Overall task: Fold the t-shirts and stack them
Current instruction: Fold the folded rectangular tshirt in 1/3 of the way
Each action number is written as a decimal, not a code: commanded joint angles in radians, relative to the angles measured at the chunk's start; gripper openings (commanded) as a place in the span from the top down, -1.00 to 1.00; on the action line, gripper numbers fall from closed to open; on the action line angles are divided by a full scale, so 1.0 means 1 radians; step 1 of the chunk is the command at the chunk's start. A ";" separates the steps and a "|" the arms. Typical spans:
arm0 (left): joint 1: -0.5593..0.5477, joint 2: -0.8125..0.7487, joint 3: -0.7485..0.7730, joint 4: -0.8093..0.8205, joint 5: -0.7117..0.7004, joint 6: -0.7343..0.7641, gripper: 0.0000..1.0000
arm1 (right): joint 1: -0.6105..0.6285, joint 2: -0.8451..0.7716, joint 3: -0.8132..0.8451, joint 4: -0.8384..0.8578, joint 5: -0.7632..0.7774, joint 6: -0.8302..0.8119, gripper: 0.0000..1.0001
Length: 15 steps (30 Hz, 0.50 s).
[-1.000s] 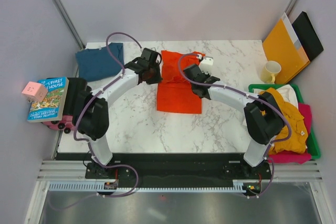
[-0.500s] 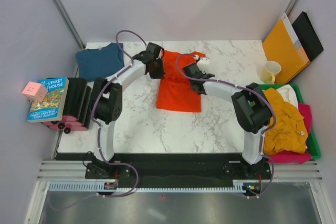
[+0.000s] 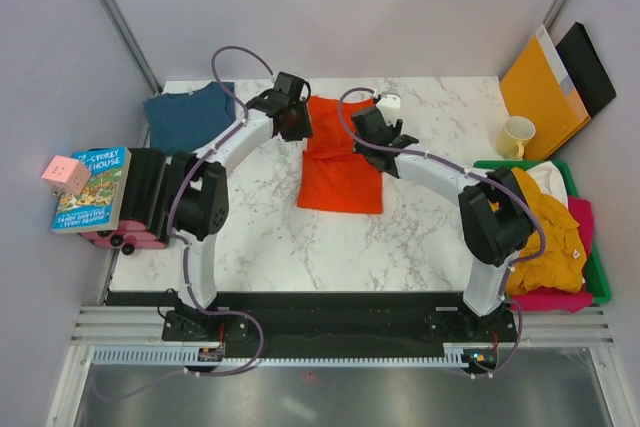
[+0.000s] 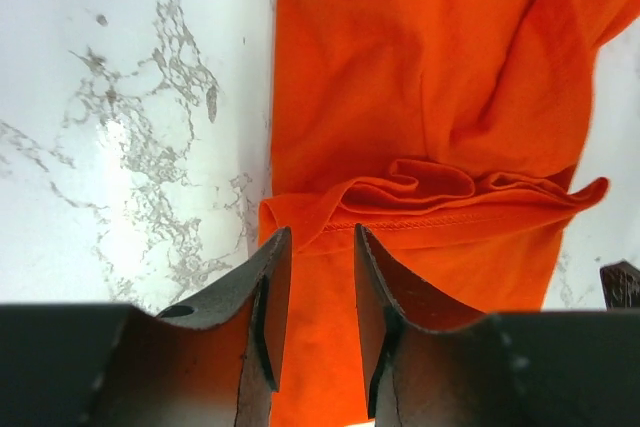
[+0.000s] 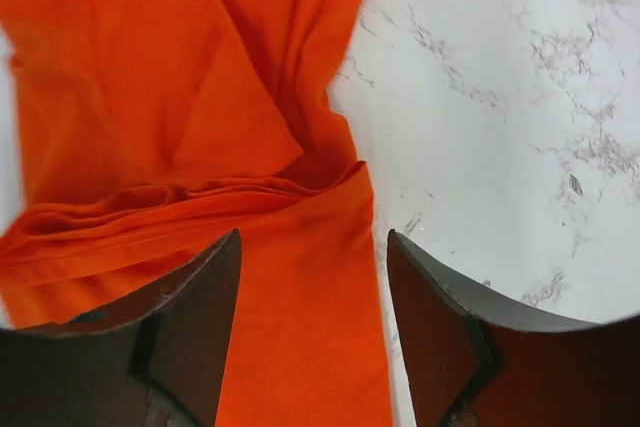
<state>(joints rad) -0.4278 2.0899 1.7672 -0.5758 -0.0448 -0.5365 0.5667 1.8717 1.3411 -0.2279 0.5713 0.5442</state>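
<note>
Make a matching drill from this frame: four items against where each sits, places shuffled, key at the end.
Things
1. orange-red t-shirt
2. teal-blue t-shirt
3. mug
4. book

Places
A. far left corner of the table
B. at the left, beyond the table's edge
C. middle of the table, towards its far edge
D. at the right, beside the orange-yellow envelope

Pairs: 1-C, 2-A, 3-D, 4-B
</note>
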 commanded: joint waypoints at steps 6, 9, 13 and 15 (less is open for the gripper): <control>-0.061 -0.240 -0.311 0.060 -0.049 -0.019 0.23 | 0.094 -0.187 -0.205 -0.007 -0.074 0.080 -0.34; -0.069 -0.278 -0.437 0.111 -0.010 -0.048 0.23 | 0.107 -0.194 -0.284 0.007 -0.067 0.115 -0.33; -0.100 -0.289 -0.518 0.155 0.003 -0.059 0.24 | 0.111 -0.183 -0.333 0.032 -0.050 0.125 -0.31; -0.118 -0.284 -0.538 0.178 0.005 -0.059 0.24 | 0.111 -0.174 -0.345 0.050 -0.044 0.128 -0.29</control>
<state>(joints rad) -0.5228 1.8259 1.2518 -0.4911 -0.0483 -0.5606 0.6769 1.6878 1.0069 -0.2268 0.5045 0.6373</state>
